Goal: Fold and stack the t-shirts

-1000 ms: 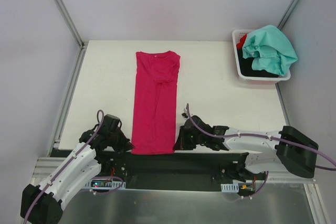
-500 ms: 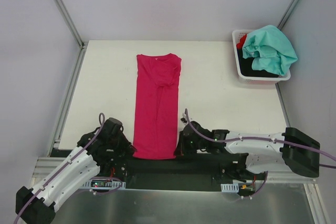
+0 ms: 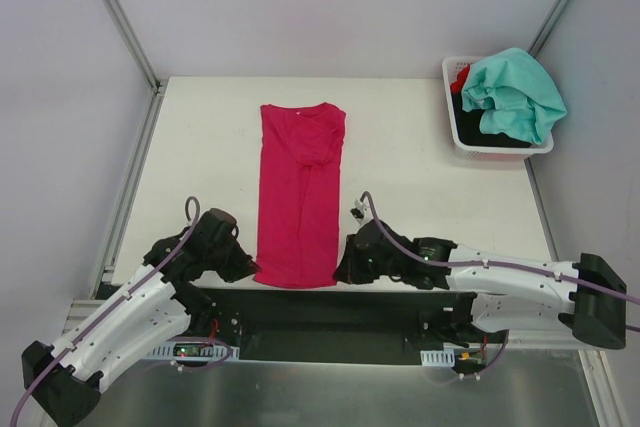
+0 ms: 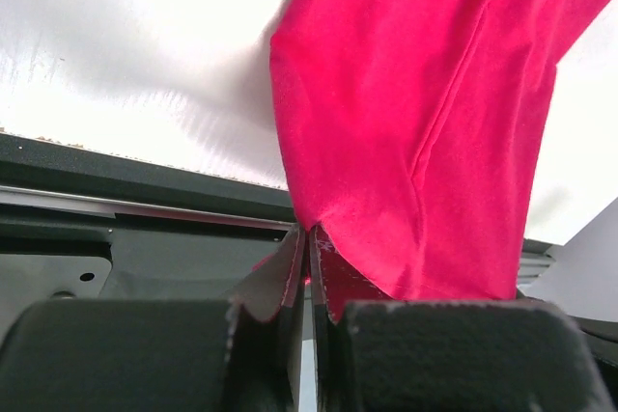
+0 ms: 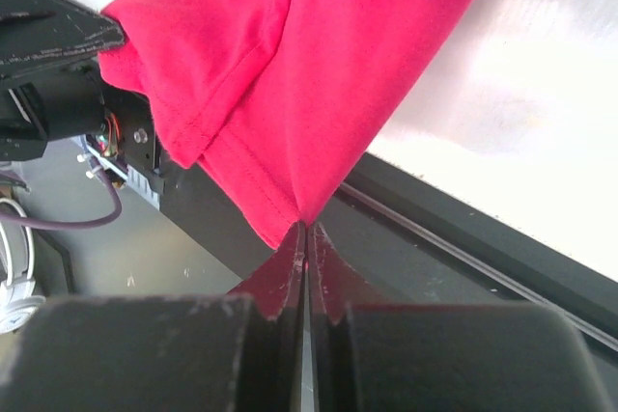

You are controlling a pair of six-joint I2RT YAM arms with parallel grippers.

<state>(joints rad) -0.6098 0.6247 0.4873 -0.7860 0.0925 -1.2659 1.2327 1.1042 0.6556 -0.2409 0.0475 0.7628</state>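
A magenta-pink t-shirt (image 3: 300,187) lies folded into a long narrow strip down the middle of the white table (image 3: 200,147). Its near hem is lifted just off the table's front edge. My left gripper (image 3: 250,269) is shut on the hem's left corner (image 4: 307,229). My right gripper (image 3: 343,269) is shut on the hem's right corner (image 5: 303,223). In both wrist views the pink cloth (image 5: 319,74) hangs up and away from the pinched jaws. A teal-mint t-shirt (image 3: 515,92) lies heaped on top of darker and red ones in a white basket (image 3: 495,150) at the far right.
The black front rail (image 3: 330,312) and the arms' mounts run along the table's near edge under the lifted hem. Metal frame posts (image 3: 120,17) rise at the back corners.
Both grippers have carried the shirt's near hem a little away from the front edge, toward the far side, and the arms have stretched out. The strip now ends short of the rail.
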